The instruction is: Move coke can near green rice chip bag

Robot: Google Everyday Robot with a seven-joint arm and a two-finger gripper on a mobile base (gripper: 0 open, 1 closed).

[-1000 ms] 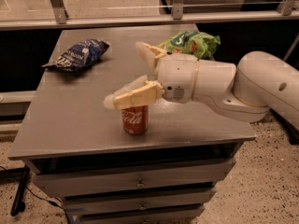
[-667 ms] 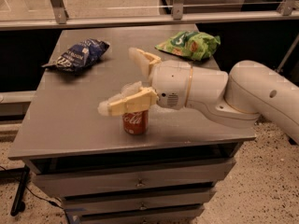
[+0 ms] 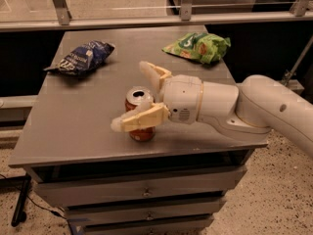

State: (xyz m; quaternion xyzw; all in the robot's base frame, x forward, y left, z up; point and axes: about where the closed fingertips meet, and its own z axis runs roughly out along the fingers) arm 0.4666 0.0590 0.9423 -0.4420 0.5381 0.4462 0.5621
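Camera view: grey surface over a stack of drawers. The coke can stands upright near the near edge, a little left of centre, silver top showing, long axis vertical. White arm comes in from the right, low over the surface. The hand is at the can, released, fingers spread wide. One finger crosses the near side of the can, the other finger sits on the far side. Can is between them, but neither finger looks pressed in; cannot tell whether the near one touches.

Green rice chip bag lies flat at the far right of the surface, well apart from the can. Dark blue chip bag is far left, not the target.

Key relation: the can is already inside the hand's span, but the hand must still go lower before the clench. After that the carry runs far and right, away from the arm's own line, toward the green bag. Risk: a tip-over if the fingers close unevenly.
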